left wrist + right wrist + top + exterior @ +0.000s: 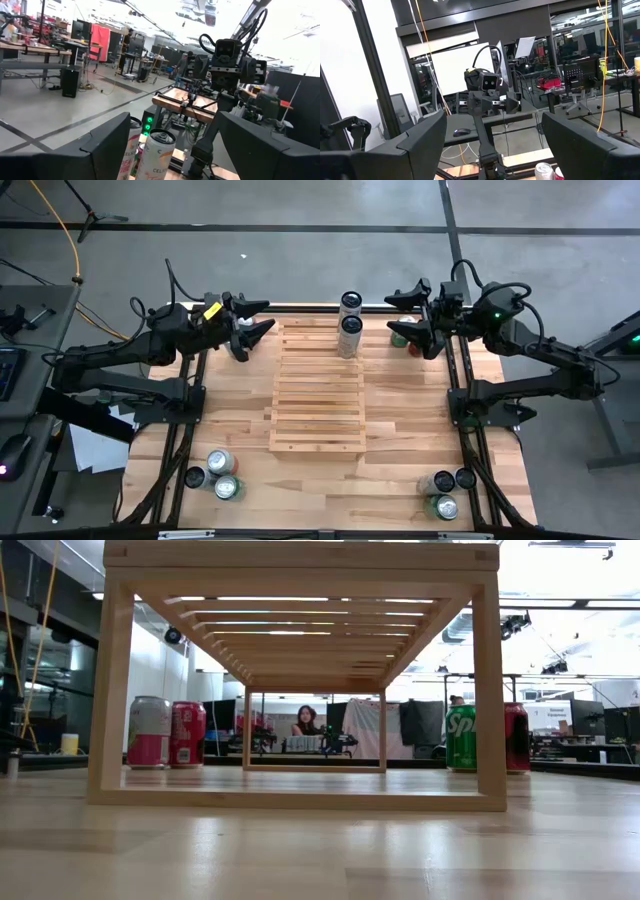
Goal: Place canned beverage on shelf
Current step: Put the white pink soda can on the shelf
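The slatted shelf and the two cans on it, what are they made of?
The shelf looks like pale, unpainted wood: thin slats with gaps and visible grain, matte. The two cans on its far end seem thin metal, likely aluminium, with dark lids and printed light sides.

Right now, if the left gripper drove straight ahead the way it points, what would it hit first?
Probably the white cans on the shelf, straight ahead of the open left gripper; the right gripper lies beyond.
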You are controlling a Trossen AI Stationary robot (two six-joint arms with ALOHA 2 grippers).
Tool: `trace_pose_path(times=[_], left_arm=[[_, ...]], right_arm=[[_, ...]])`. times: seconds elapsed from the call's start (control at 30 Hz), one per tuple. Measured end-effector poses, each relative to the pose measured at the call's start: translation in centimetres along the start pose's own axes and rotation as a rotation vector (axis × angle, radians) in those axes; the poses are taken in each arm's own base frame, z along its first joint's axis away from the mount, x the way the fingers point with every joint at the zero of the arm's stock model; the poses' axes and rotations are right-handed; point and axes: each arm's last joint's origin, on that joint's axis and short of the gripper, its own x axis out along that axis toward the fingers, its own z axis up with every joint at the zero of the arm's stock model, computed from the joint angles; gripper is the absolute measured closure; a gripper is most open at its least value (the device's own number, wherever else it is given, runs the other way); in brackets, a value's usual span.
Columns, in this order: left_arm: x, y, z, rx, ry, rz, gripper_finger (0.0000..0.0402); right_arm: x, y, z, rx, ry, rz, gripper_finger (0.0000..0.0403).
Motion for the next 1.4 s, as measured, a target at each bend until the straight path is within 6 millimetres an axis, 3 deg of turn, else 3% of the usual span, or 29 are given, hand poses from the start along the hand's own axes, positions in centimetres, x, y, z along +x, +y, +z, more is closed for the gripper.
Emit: trace_pose_path(times=[0.13, 0.37, 0.47, 0.63, 0.8, 1.03, 1.4], left_arm=[[-0.3, -0.2, 0.5, -0.074, 0.126, -0.004, 0.0108], [-3.3, -2.1, 2.7, -0.194, 0.812, 0.118, 0.0108], [-4.7, -3.5, 2.1, -0.252, 1.081, 0.225, 0.0108], [-6.4, -6.9, -1.1, -0.26, 1.385, 0.378, 0.0108], [-8.0, -11.1, -3.7, -0.347, 1.484, 0.452, 0.0108], [-11.3, -15.4, -6.7, -0.463, 1.554, 0.731, 0.0108], [-15.0, -20.0, -10.2, -0.577, 1.611, 0.957, 0.0108]], right_arm=[[0.0, 0.0, 0.0, -0.001, 0.002, 0.0, 0.0091], [0.0, -0.1, -0.3, -0.014, 0.028, -0.007, 0.0091], [0.0, -0.1, -0.5, -0.01, 0.054, -0.013, 0.0091], [0.0, -0.2, -1.0, -0.021, 0.099, -0.024, 0.0091], [-0.1, -0.3, -1.3, -0.022, 0.128, -0.032, 0.0091], [-0.2, -0.4, -1.7, -0.069, 0.177, -0.047, 0.0091], [-0.4, -0.8, -2.6, -0.11, 0.264, -0.123, 0.0091]])
